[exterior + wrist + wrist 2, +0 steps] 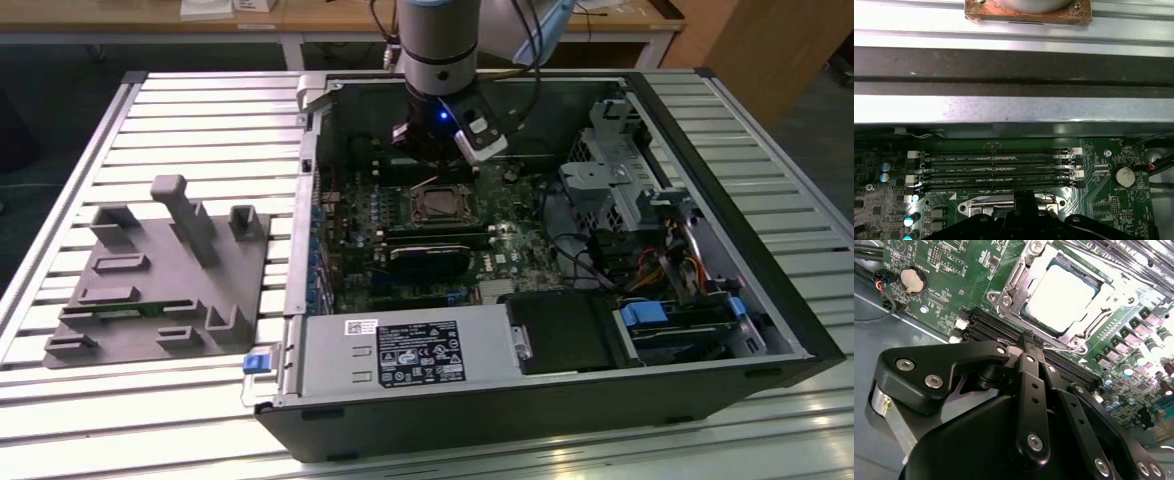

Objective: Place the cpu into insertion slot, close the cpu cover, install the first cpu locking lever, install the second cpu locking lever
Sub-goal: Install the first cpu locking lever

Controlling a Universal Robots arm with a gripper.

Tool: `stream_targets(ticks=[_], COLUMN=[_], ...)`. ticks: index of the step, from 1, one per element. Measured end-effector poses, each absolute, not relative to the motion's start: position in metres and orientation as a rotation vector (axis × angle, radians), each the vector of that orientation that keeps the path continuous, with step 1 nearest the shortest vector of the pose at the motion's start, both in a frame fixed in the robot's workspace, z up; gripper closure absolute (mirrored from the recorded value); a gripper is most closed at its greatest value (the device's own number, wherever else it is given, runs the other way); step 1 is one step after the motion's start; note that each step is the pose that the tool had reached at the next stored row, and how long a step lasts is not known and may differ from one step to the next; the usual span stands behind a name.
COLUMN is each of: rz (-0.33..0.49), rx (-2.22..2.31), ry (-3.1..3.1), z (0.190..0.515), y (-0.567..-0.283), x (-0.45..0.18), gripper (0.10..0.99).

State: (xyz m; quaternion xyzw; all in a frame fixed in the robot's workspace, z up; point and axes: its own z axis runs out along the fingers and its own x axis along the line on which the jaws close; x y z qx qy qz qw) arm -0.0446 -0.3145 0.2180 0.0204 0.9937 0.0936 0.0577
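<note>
The fingers (1027,352) are pressed together and pinch nothing. In the second wrist view their tips hang over the long black memory slots (989,325), just beside the slot (1006,297) and not touching it. The cpu (1061,292) lies flat inside the slot, silvery top up, apart from the fingers, and the slot's metal frame goes around its edges. Whether the levers at the slot are locked I cannot tell.

In the first wrist view the memory slots (999,170) lie between the slot's frame (971,206) and the metal wall of the case. Fine white print runs along them on the green board (1104,200), too small to make out. A round silver coin cell (1124,176) sits on the board to one side of the slot, and small blue-topped cylinders (885,170) stand on the other side.

In the exterior view the arm (438,40) comes down into the open case (747,260) and ends above the board just behind the slot (438,206). In front of the slot, at the case's near wall, is a metal box with a large black label (416,352) in white print and a small white label (362,326) beside it. The case lies on a slatted table (200,110). A grey fixture (160,270) with upright posts stands well apart from the slot, outside the case on the exterior view's left.
</note>
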Motion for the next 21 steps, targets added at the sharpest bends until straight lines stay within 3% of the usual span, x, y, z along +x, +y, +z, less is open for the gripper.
stream_targets(ticks=[21], rz=[0.2], rx=[0.089], ry=[2.973], z=[0.2097], y=[-0.3053], x=[-0.0473], gripper=[0.98])
